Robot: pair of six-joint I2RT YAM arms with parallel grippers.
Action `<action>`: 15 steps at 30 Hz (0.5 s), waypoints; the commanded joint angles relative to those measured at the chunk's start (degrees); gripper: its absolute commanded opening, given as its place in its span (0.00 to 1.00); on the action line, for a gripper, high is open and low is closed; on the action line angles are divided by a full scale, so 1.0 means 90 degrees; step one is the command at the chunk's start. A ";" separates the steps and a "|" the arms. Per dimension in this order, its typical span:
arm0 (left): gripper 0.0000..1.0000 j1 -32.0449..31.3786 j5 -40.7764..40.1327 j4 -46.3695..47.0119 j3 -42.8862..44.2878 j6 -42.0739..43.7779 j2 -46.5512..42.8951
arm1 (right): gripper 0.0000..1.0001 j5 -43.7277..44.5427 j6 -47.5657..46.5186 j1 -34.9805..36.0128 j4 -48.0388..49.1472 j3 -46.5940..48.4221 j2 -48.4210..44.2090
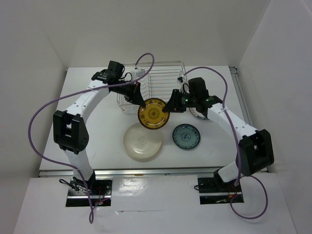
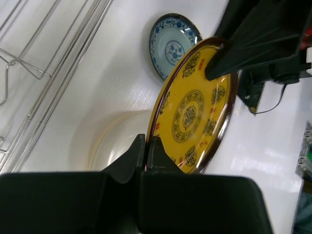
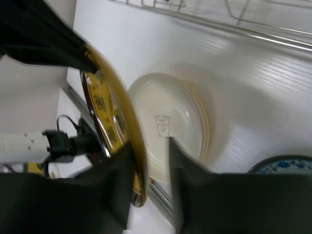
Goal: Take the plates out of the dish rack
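The left end effector [image 2: 147,148] is pinched narrow on the rim of the yellow-brown plate [image 2: 195,114]. The right end effector [image 3: 150,146] straddles the opposite rim, and only its own wrist view shows a gap left beside the rim. Overhead, the plate is held over the bench [image 1: 97,105], between the dish rack [image 1: 163,83] and a cream plate [image 1: 142,141].

A flat white tabletop [image 1: 214,156] (faintly streaked, as the wrist views show) is boxed in by plain white wall panels [image 1: 161,29]. A thin silver metal rail [image 1: 156,170] runs along its near edge.
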 commanded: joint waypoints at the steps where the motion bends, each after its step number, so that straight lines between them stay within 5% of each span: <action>1: 0.00 -0.0057 0.0216 0.0255 0.0055 0.0156 -0.0276 | 0.20 -0.0467 -0.0080 0.0190 0.0313 -0.0092 -0.0128; 3: 0.00 -0.0116 0.0158 0.0256 0.0055 0.0156 -0.0276 | 0.02 -0.0467 -0.0021 0.0249 0.0217 -0.0034 -0.0060; 6: 0.00 -0.0116 -0.0027 0.0256 0.0055 0.0156 -0.0276 | 0.00 -0.0380 -0.0021 0.0249 0.0098 -0.0034 -0.0186; 11: 0.38 -0.0116 -0.0828 -0.0348 0.0581 0.0234 0.0200 | 0.00 -0.0301 0.0310 -0.0083 -0.0067 -0.0307 -0.0586; 15: 0.51 -0.0116 -0.1140 -0.0789 0.1022 0.0293 0.0524 | 0.00 -0.0009 0.0428 -0.0503 -0.0563 -0.0454 -0.0986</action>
